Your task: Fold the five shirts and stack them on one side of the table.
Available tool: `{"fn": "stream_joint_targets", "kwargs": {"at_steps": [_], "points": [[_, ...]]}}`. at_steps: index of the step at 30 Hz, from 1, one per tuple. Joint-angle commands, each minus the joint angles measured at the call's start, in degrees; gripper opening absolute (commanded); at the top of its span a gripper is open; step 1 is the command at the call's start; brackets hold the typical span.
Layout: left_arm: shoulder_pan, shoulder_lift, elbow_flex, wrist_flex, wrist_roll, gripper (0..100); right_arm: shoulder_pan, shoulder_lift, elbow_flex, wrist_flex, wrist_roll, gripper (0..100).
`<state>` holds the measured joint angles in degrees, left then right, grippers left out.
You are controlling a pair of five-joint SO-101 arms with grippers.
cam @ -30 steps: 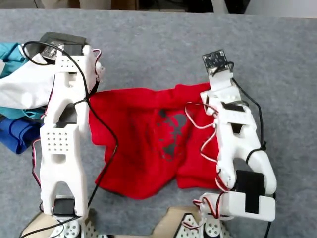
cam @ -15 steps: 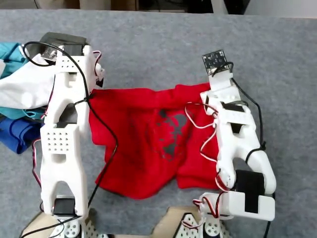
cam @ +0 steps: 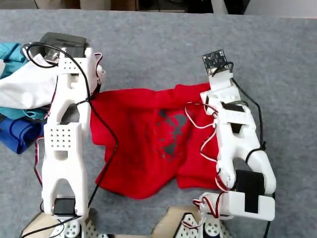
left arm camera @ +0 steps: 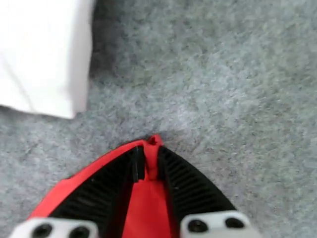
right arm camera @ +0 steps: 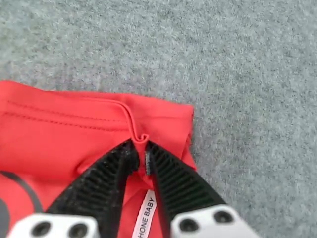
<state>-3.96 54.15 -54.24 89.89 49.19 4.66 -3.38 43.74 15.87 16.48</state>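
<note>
Grey table — left fingers and right fingers each clamp an upper corner of the shirt — cloth spreads toward lower frame.

Grey felt cover just ahead of left gripper and right gripper; tan board well behind both, at the near edge; dark objects, too cropped to identify, far ahead past the felt.

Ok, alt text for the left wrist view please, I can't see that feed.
The left end effector, with black ribbed fingers, is shut on a corner of the red fabric shirt over the grey felt-covered table. A white fabric garment lies apart from it on the felt.
</note>
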Motion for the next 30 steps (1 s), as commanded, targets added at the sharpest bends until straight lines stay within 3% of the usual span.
{"fn": "stream_joint_targets", "kwargs": {"at_steps": [1,8,12,18,24,30], "points": [[-0.3,-1.5,-4.0,0.4,0.3,3,0.6,-0.2,-2.7,-1.0,0.0,0.5],[0.2,-1.9,-10.5,4.6,-0.9,2,1.0,-1.1,-5.9,0.4,0.0,0.5],[0.0,-1.8,-22.0,10.9,-6.9,2,1.7,-5.1,-11.0,10.4,-0.1,0.5],[-1.3,-8.5,-33.6,11.1,-20.9,2,3.0,-16.0,-23.9,29.2,-0.3,0.5],[2.0,-22.4,-30.8,11.1,-31.6,2,4.8,-26.1,-40.0,41.3,0.8,0.5],[4.7,-38.7,-24.4,11.1,-42.0,2,7.1,-33.0,-57.5,45.5,1.2,0.5]]}}
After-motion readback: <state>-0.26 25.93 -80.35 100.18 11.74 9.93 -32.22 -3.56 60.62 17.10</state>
